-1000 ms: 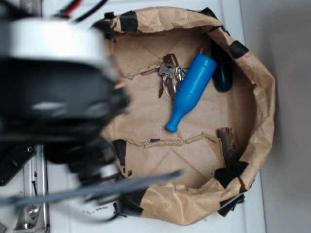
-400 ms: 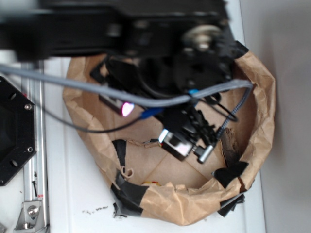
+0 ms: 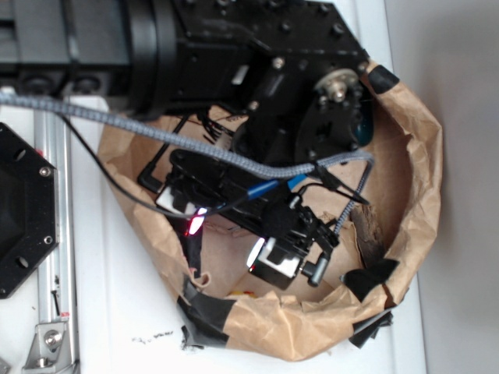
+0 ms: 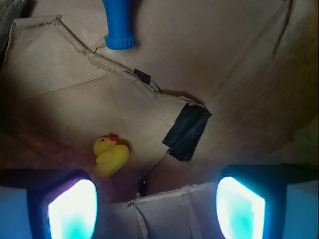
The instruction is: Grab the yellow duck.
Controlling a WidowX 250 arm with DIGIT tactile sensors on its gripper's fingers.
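— Pincer (image 4: 156, 206)?
— Spread wide apart, clamped on nothing, lowered inside brown paper bag (image 3: 425, 156).
— Yellow duck (image 4: 110, 155)?
— Lay on bag floor just ahead of left fingertip (image 4: 72, 209), untouched.

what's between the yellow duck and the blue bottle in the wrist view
Only bare brown paper, crossed by a torn, raised paper edge, lies between the yellow duck and the blue bottle in the wrist view.

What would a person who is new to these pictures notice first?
In the wrist view, the yellow duck stands out on the brown paper, just above the left glowing fingertip of the open pincer. The blue bottle pokes in at the top edge. In the exterior view, the black arm covers most of the paper bag.
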